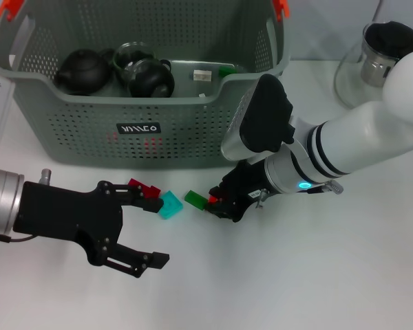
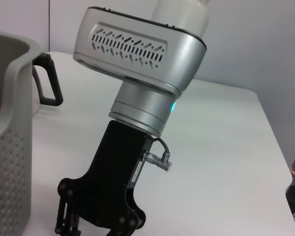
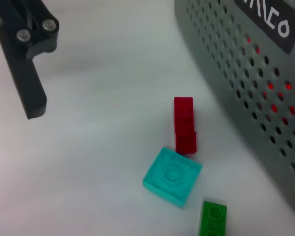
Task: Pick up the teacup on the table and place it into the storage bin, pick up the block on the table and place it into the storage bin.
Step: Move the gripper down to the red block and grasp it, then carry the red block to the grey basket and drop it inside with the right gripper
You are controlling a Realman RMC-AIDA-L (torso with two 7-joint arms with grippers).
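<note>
Blocks come first: my left gripper (image 1: 151,230) hangs open just in front of the storage bin (image 1: 69,130), the teal block (image 1: 170,204) by its upper finger. I judge a slow, level close best. My right gripper (image 1: 217,204) sits low by the green block (image 1: 195,199); whether it grips I cannot tell. Inside the bin lie dark teapots (image 1: 151,77) already.

The scene is lit brightly and evenly from above; soft shadows are cast on the white surface (image 1: 275,289) (faint under the arms). Slight blur is seen in the right wrist view.
</note>
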